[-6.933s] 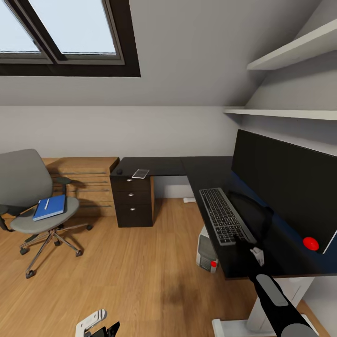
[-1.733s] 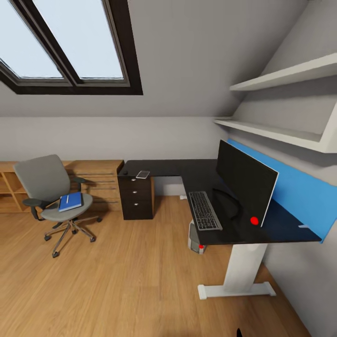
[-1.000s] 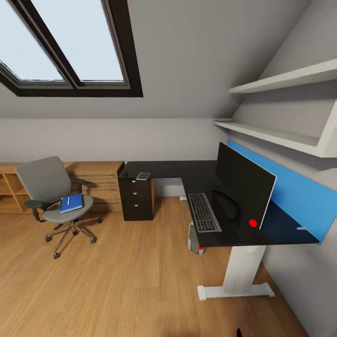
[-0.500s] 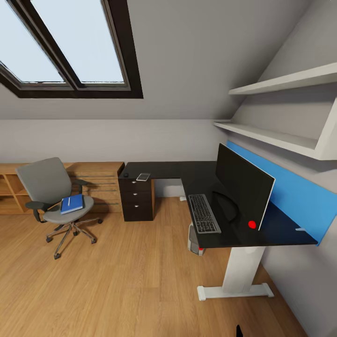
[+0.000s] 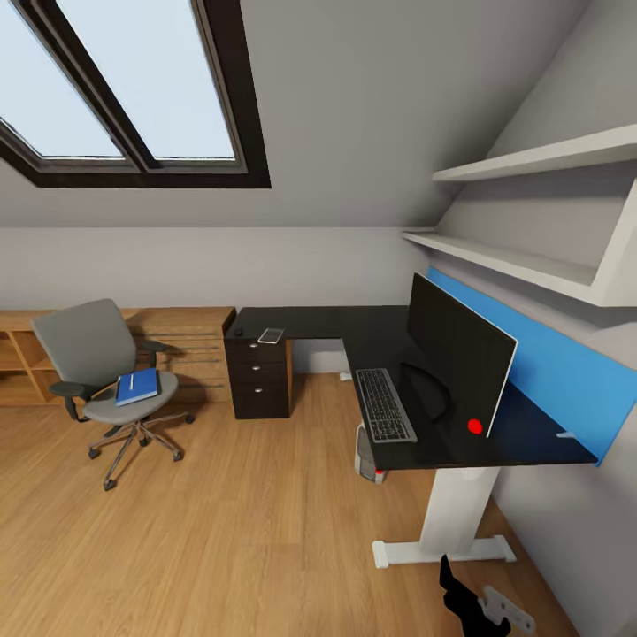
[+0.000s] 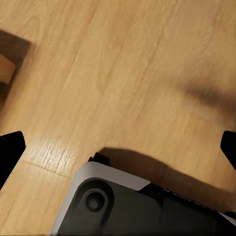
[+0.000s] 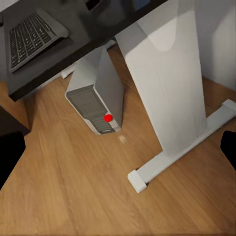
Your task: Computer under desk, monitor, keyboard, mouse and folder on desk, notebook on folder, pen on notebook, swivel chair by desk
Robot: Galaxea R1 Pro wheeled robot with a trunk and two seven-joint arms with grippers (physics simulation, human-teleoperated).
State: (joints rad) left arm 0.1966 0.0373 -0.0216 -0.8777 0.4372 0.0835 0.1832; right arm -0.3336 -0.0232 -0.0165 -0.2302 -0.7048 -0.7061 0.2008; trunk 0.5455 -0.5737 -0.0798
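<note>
The black L-shaped desk [image 5: 318,320] carries the monitor [image 5: 456,345] with the keyboard [image 5: 385,404] in front of it. At its far left end, above the drawers, lie the small black mouse [image 5: 237,330] and the thin notebook [image 5: 271,335]. The computer [image 5: 364,455] stands on the floor under the desk, as the right wrist view also shows: computer [image 7: 96,105], keyboard [image 7: 32,34]. The grey swivel chair [image 5: 84,349] stands apart at the left, with the blue folder [image 5: 137,387] and white pen [image 5: 131,382] on its seat. My right gripper [image 5: 473,602] is low and open, holding nothing. My left gripper [image 6: 118,150] is open over the floor.
A white desk leg [image 5: 456,513] with a floor foot stands close ahead of my right arm. A wooden dresser [image 5: 181,341] and open shelves [image 5: 18,363] line the back wall. White wall shelves [image 5: 531,265] hang above the desk. Wood floor [image 5: 221,531] spreads between chair and desk.
The view has pulled back from the desk since the first frame, when my right gripper was at the keyboard. In the last half second, my right gripper rose into the head view's bottom edge.
</note>
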